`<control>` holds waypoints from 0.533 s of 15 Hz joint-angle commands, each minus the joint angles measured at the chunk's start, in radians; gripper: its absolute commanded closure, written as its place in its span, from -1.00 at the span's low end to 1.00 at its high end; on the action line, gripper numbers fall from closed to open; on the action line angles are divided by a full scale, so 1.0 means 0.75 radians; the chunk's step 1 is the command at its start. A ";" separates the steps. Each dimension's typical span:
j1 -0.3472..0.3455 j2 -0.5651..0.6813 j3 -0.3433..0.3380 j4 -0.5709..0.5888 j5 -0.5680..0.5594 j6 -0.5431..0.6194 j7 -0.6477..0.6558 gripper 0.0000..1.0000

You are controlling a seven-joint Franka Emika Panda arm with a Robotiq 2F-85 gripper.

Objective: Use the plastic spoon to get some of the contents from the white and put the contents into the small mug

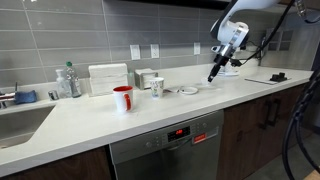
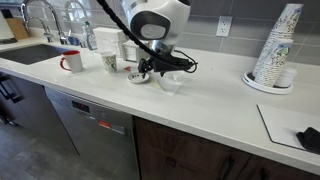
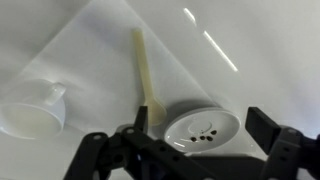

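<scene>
A cream plastic spoon lies flat on the white counter, its bowl end next to a small white dish holding a few dark bits. My gripper is open and empty, hovering beside the dish. In both exterior views the gripper hangs beside the dish. The small whitish mug with the dark pattern stands further along the counter, beside the red mug.
A small white cup sits close to the dish. A stack of paper cups stands on a plate by the wall. A sink with bottles is at the counter's far end. A dark object lies near the counter edge.
</scene>
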 commanded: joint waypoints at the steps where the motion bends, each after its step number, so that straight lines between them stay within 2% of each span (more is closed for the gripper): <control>1: -0.014 0.002 0.015 0.008 -0.006 -0.001 0.004 -1.00; 4: -0.013 0.002 0.021 0.015 -0.004 -0.002 0.003 -1.00; 8: -0.027 0.008 0.050 -0.019 0.030 0.108 -0.152 -1.00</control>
